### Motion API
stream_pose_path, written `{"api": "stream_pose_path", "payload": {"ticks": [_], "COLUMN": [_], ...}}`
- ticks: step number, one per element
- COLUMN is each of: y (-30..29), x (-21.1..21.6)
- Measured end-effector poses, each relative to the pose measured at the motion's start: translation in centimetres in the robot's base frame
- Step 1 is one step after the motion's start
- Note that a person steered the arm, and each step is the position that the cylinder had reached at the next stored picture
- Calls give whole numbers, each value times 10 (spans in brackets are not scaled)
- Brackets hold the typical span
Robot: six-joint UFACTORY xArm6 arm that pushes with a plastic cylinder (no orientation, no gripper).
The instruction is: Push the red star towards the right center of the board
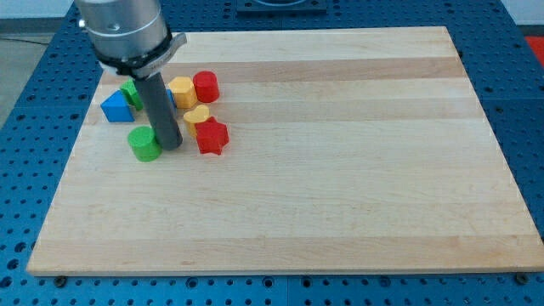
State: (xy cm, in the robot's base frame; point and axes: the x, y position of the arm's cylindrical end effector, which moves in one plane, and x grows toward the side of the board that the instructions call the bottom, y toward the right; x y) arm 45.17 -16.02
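A pale wooden board (pixel 340 170) lay on a blue perforated table (pixel 527 127), filling most of the frame. All the blocks were gathered in the upper left of the frame. The arm (pixel 126 30) came down from the top left corner, ending in a straight dark rod with no jaws to open or close. The rod's lower end, the tip (pixel 171 146), rested on the board between the green cylinder (pixel 144 144), just to its left, and the red star (pixel 212 136), a little to its right and apart from it.

The red star sat in the left part of the board, far from the right center. Touching its upper left edge was a yellow heart (pixel 197 116). Above that stood a yellow block (pixel 181 90) whose shape was hard to tell, and beside it, to the right, a red cylinder (pixel 206 86). At the far left lay a blue triangular block (pixel 117 107), with a second green block (pixel 130 92) just above and right of it, partly hidden by the rod. A sliver of another blue block (pixel 171 99) showed behind the rod.
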Motion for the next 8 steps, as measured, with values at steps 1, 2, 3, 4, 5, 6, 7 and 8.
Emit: {"api": "stream_pose_path", "payload": {"ticks": [1, 2, 3, 4, 5, 6, 7, 8], "y": [17, 29, 56, 96, 131, 133, 134, 158], "x": [-2, -22, -30, -24, 0, 28, 51, 52]}}
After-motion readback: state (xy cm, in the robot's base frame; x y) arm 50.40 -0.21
